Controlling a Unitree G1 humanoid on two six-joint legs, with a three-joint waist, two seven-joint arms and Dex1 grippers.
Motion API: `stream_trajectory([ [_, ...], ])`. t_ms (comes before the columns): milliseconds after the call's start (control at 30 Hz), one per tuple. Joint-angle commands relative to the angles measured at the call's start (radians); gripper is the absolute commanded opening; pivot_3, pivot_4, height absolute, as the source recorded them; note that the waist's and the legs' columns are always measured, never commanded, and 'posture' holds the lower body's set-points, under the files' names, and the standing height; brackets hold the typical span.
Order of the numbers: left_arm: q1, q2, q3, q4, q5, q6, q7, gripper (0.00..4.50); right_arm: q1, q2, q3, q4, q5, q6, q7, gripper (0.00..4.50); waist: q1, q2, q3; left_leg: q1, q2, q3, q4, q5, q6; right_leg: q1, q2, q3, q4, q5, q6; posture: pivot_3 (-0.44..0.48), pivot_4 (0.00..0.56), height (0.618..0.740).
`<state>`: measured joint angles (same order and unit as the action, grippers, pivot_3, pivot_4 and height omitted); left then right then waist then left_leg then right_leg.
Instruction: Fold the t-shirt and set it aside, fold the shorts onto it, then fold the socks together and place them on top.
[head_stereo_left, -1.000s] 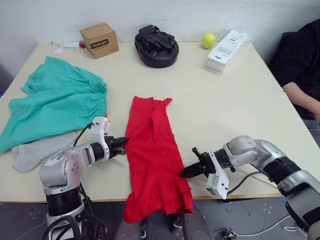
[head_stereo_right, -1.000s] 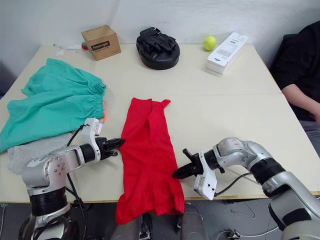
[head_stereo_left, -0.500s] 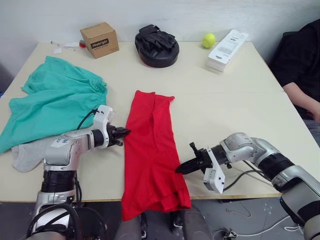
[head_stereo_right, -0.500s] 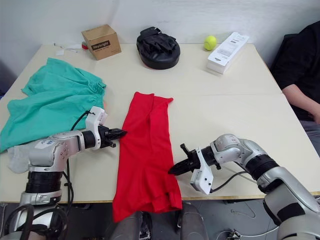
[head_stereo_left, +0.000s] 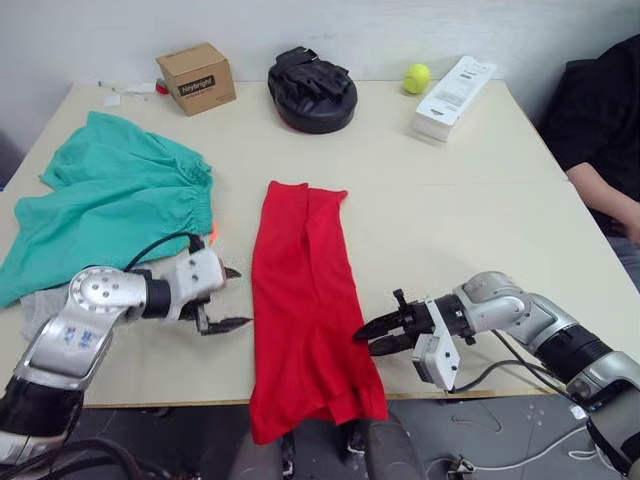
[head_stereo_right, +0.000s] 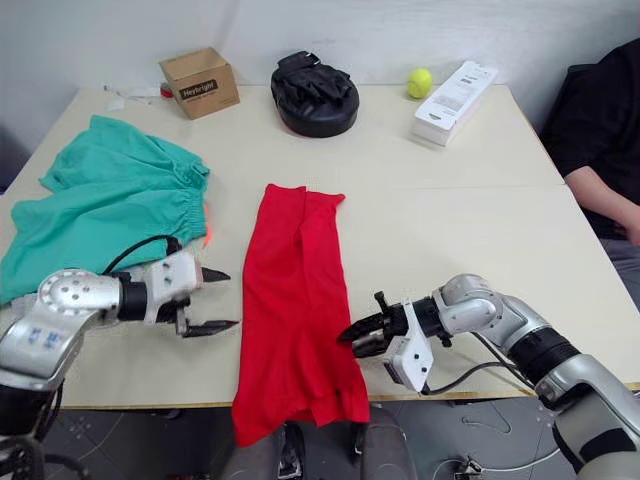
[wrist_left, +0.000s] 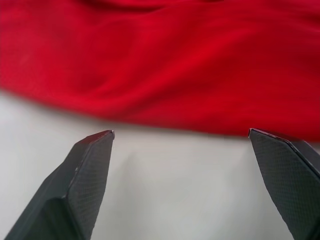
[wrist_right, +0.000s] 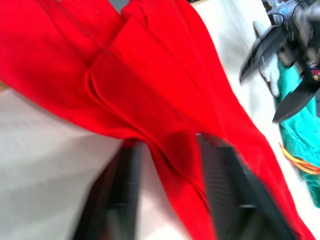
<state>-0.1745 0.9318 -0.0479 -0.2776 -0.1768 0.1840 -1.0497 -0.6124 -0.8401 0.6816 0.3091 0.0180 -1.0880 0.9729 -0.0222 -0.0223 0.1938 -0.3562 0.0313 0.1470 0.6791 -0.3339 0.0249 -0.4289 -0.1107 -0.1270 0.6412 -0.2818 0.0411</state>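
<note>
While t-shirt (head_stereo_left: 303, 300) lies as long strip at table (head_stereo_left: 470, 210) centre, near end overhanging 6 o'clock edge, left gripper (head_stereo_left: 232, 299) gapes wide at 9, clear of cloth; right gripper (head_stereo_left: 366, 335) at 3, fingers narrowly parted around hem. Best: pinch both side edges level, fold near end toward 12.

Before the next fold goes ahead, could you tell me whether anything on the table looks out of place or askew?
The t-shirt, folded into a long strip, overhangs the near edge of the table, its bottom end bunched and drooping. The socks lie mostly tucked under the shorts. Nothing looks spilled or damaged.
</note>
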Motion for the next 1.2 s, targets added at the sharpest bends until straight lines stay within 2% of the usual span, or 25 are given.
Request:
stream_trajectory([
  [33, 0.014, 0.040, -0.013, -0.015, 0.098, -0.297, -0.036, 4.50, 0.005, -0.019, -0.044, -0.028, 0.009, -0.039, 0.024, 2.79, 0.002, 0.000, 0.000, 0.000, 0.000, 0.000, 0.000, -0.001, 0.001, 0.000, 0.000, 0.000, 0.000, 0.000, 0.000, 0.000, 0.150, 0.740],
  [133, 0.010, 0.067, -0.041, 0.056, 0.168, -0.554, -0.069, 4.50, 0.005, -0.046, -0.051, -0.006, 0.006, -0.094, 0.046, 2.79, 0.001, 0.002, 0.001, 0.000, 0.000, 0.000, 0.000, -0.002, 0.001, 0.000, 0.000, 0.000, 0.000, 0.000, 0.000, 0.000, 0.150, 0.740],
  [300, -0.023, 0.050, -0.089, 0.162, 0.229, -0.816, -0.058, 4.50, 0.005, -0.069, -0.062, 0.049, -0.020, -0.162, 0.048, 2.79, -0.003, 0.004, 0.002, 0.000, 0.000, 0.000, 0.000, -0.003, 0.003, 0.000, 0.000, -0.002, -0.002, 0.000, 0.000, 0.000, 0.150, 0.740],
  [533, -0.049, 0.017, -0.135, 0.194, 0.260, -0.879, -0.037, 4.50, 0.028, -0.061, -0.082, 0.045, -0.042, -0.138, 0.028, 2.79, 0.000, 0.006, 0.003, 0.000, 0.000, 0.001, 0.000, -0.003, 0.005, 0.001, 0.000, -0.002, -0.002, 0.001, 0.002, 0.000, 0.150, 0.740],
  [733, 0.000, 0.016, -0.173, 0.165, 0.269, -0.899, -0.030, 4.50, 0.064, -0.069, -0.080, -0.017, -0.046, -0.134, 0.026, 2.79, 0.000, 0.008, 0.002, 0.000, 0.000, 0.001, 0.001, -0.003, 0.006, 0.003, 0.000, -0.002, -0.004, 0.001, 0.003, 0.000, 0.150, 0.740],
  [867, 0.003, 0.005, -0.204, 0.166, 0.287, -0.897, -0.027, 3.57, 0.075, -0.058, -0.072, -0.047, -0.052, -0.132, 0.028, 2.83, -0.001, 0.009, 0.001, 0.000, 0.000, 0.001, 0.000, -0.004, 0.006, 0.003, 0.000, -0.002, -0.004, 0.001, 0.003, 0.000, 0.150, 0.740],
  [1200, -0.067, -0.037, -0.239, 0.255, 0.356, -0.873, 0.000, 0.25, 0.041, 0.052, -0.077, 0.072, -0.154, -0.103, 0.002, 2.83, 0.014, 0.009, 0.000, 0.004, 0.000, 0.001, 0.001, -0.004, 0.007, 0.007, 0.000, -0.002, -0.004, 0.002, 0.004, 0.000, 0.150, 0.740],
])
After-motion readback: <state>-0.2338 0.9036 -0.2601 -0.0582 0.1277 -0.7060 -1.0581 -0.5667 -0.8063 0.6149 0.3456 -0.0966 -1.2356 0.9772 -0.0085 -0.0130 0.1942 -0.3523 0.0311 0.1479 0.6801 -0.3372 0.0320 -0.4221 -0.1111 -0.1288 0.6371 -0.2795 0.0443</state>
